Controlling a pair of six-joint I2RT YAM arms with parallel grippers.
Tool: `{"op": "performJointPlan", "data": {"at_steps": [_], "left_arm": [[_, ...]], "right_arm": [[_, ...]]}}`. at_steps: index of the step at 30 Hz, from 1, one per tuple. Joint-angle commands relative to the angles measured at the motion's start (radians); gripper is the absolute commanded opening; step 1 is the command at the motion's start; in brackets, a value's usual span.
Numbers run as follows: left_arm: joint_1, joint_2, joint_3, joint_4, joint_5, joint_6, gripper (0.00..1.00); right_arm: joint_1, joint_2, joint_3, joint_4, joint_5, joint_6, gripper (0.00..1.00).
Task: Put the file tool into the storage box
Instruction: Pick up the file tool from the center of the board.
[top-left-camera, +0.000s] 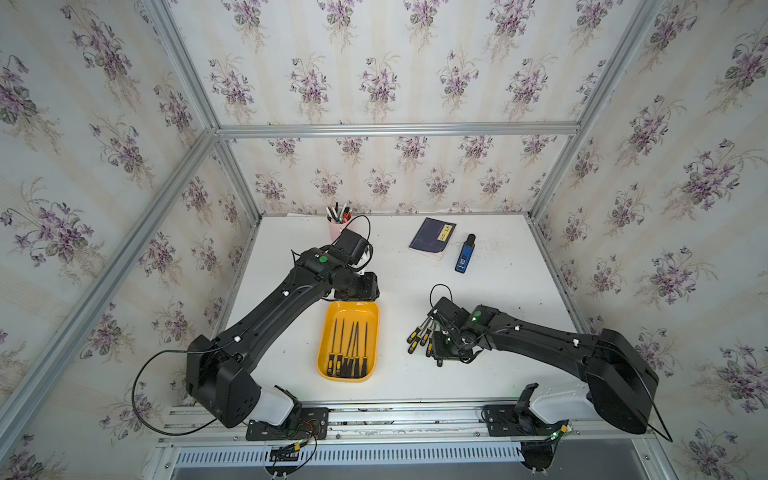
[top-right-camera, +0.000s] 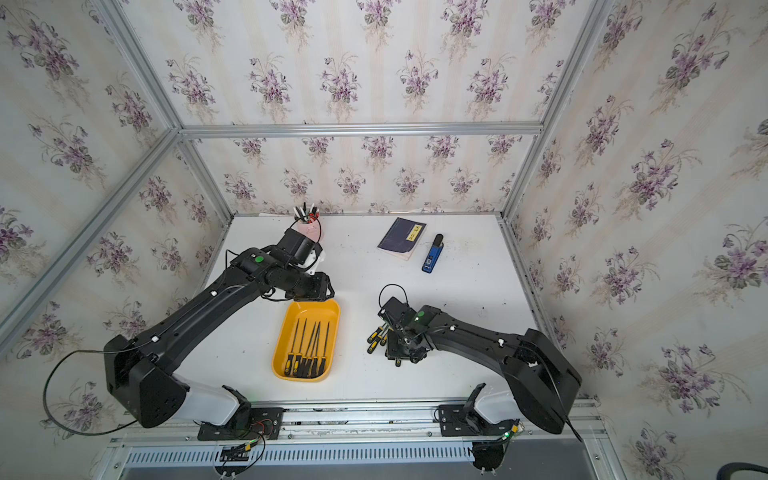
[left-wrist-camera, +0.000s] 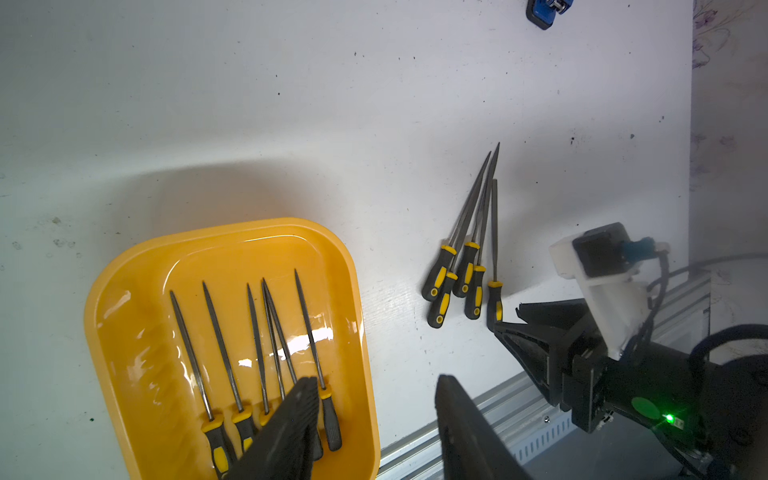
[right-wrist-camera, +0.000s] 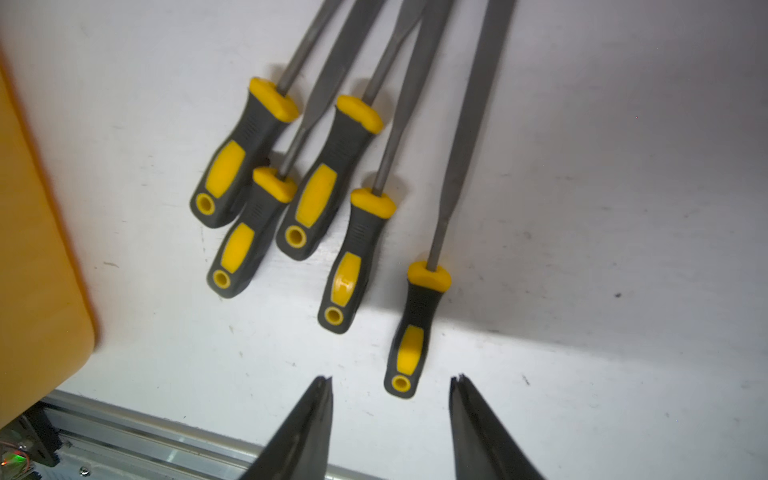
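The storage box (top-left-camera: 353, 311) (top-right-camera: 311, 309) is a shallow orange-yellow tray at the front left of the white table, with several file tools (top-left-camera: 349, 349) (left-wrist-camera: 257, 353) lying side by side in it. Several more file tools (top-left-camera: 417, 334) (top-right-camera: 376, 334) (left-wrist-camera: 461, 270) with black-and-yellow handles lie fanned on the table to its right. My right gripper (right-wrist-camera: 392, 377) (top-left-camera: 436, 353) hangs open just above them. The butt of the nearest file's handle (right-wrist-camera: 415, 328) lies between its fingertips, untouched. My left gripper (left-wrist-camera: 377, 379) (top-left-camera: 358, 291) is open and empty above the box's far end.
A pink pen cup (top-left-camera: 338, 228) stands at the back behind the left arm. A dark blue notebook (top-left-camera: 432, 239) and a blue handheld device (top-left-camera: 464, 253) lie at the back right. An aluminium rail (top-left-camera: 395, 409) runs along the table's front edge. Papered walls enclose three sides.
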Motion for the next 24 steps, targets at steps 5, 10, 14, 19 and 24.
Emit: {"op": "performJointPlan", "data": {"at_steps": [5, 10, 14, 19, 24], "left_arm": [[0.002, -0.002, -0.010, 0.016, 0.005, 0.003, 0.51], [0.002, -0.004, -0.014, 0.017, 0.002, 0.006, 0.51], [0.002, 0.002, -0.011, 0.013, -0.002, 0.011, 0.51], [0.004, 0.002, -0.016, 0.011, -0.006, 0.017, 0.51], [0.006, -0.002, -0.024, 0.011, -0.009, 0.018, 0.51]], "right_arm": [[0.003, 0.044, -0.003, 0.001, 0.001, -0.022, 0.46], [0.002, 0.081, 0.005, 0.025, -0.002, -0.031, 0.43], [0.003, 0.129, 0.011, 0.021, 0.016, -0.031, 0.39], [0.003, 0.154, 0.014, 0.004, 0.037, -0.030, 0.23], [0.003, 0.119, -0.003, 0.009, 0.032, -0.042, 0.11]]}}
